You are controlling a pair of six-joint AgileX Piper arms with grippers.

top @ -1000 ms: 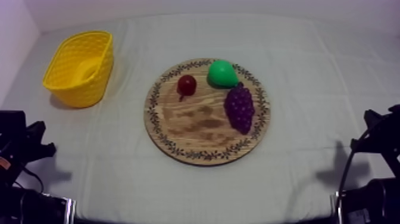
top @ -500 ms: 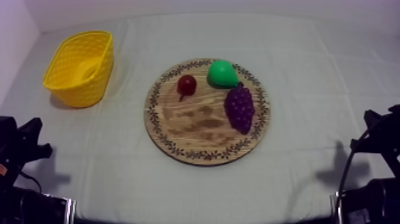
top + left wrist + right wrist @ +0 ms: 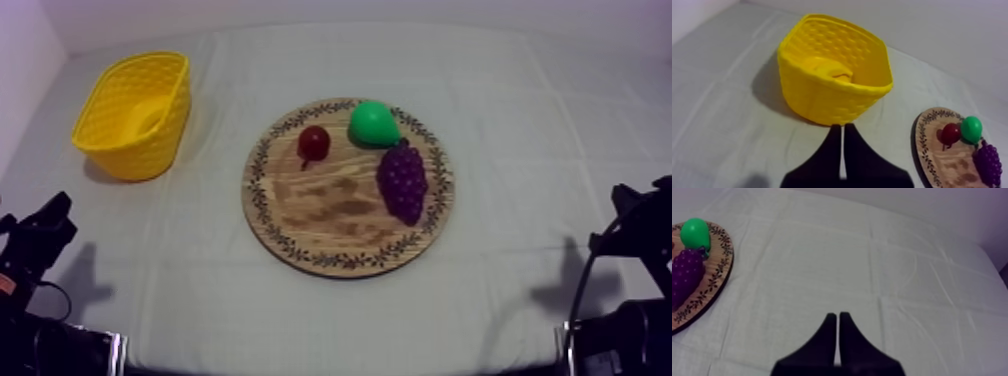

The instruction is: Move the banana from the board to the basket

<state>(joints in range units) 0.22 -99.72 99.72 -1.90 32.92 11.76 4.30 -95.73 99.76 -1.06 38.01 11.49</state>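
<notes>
The banana [image 3: 833,70] lies inside the yellow basket [image 3: 135,113] at the table's far left; its yellow shape [image 3: 150,113] shows on the basket floor from above. The round wooden board [image 3: 330,215] in the middle carries a small red fruit [image 3: 314,143], a green pear [image 3: 373,123] and purple grapes [image 3: 403,181]. My left gripper [image 3: 841,131] is shut on nothing, on the near side of the basket [image 3: 822,100], and sits low at the left [image 3: 45,228] in the top view. My right gripper [image 3: 837,319] is shut and empty over bare cloth, right of the board [image 3: 714,285].
The cloth's left edge runs beside a pale wall close to the basket. Open cloth lies between the board and each arm. My right arm [image 3: 630,235] rests low at the right edge.
My left arm has stayed at the lower left and turned a little. The fruit, board, basket and right arm have not moved.
</notes>
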